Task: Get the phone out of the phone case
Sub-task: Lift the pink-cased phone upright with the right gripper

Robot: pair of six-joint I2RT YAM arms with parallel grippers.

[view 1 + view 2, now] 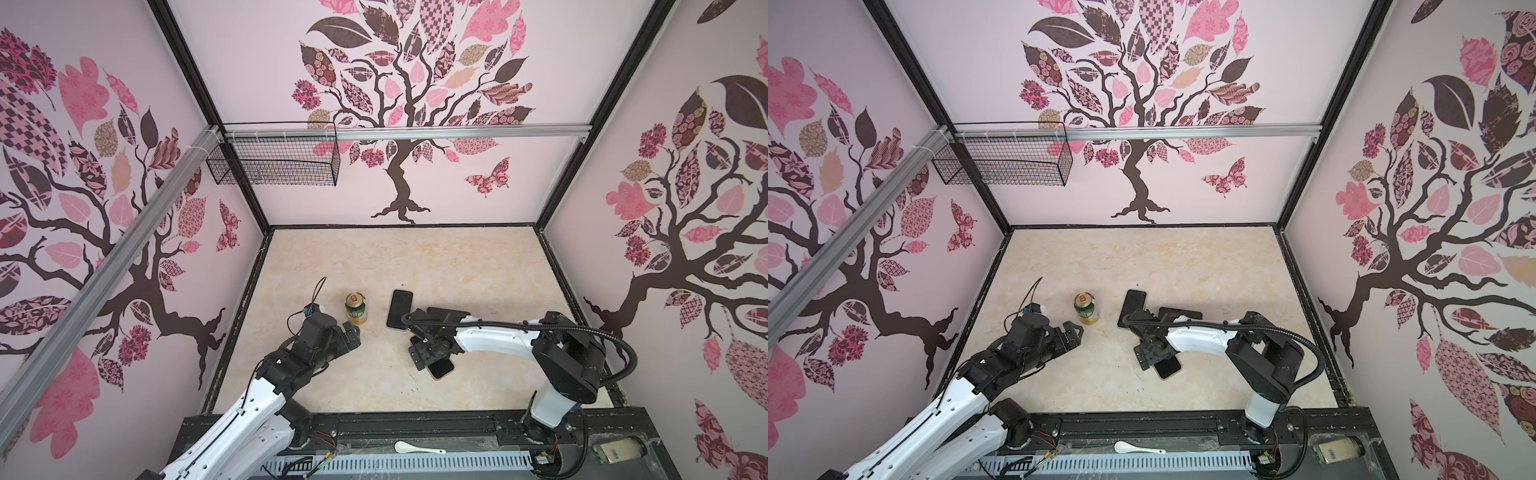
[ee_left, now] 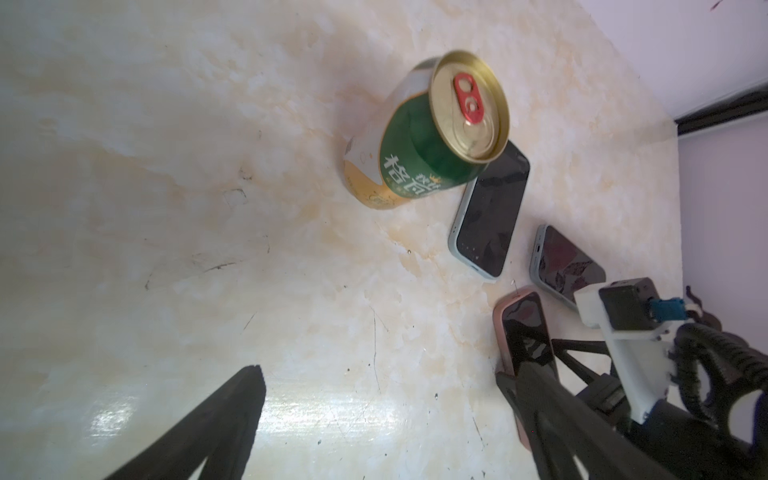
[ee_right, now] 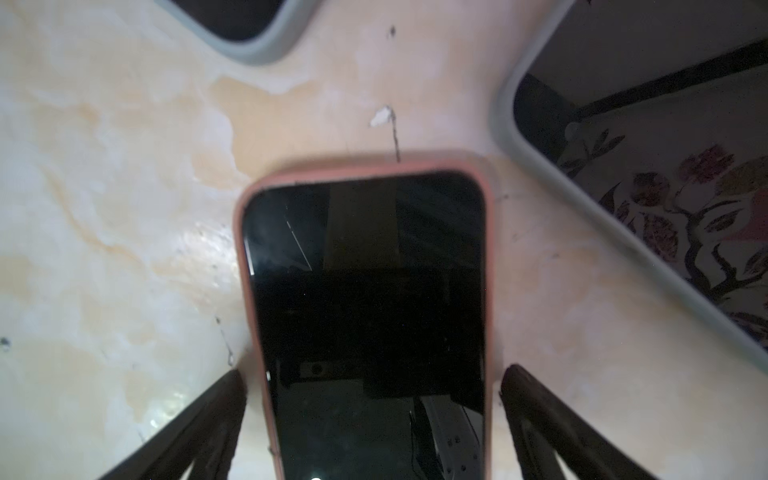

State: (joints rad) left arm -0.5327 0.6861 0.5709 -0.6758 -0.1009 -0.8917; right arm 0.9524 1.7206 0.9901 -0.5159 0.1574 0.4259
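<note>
A dark-screened phone (image 3: 370,311) lies face up on the marble table inside a pink phone case (image 3: 245,257). In both top views only its near end (image 1: 442,369) (image 1: 1169,369) shows from under the right arm. My right gripper (image 3: 374,372) (image 1: 428,353) is open and straddles the pink case, one finger on each long side with a thin gap showing on both. My left gripper (image 2: 378,374) (image 1: 353,334) is open over bare table to the left, holding nothing. The left wrist view shows the pink-cased phone (image 2: 525,328) beside one of its fingers.
A green and gold can (image 1: 356,308) (image 2: 424,137) stands between the arms. Two more phones in grey cases (image 2: 490,216) (image 2: 565,262) lie just beyond the pink one. A wire basket (image 1: 274,160) hangs on the back wall. A white spoon (image 1: 415,448) lies on the front rail.
</note>
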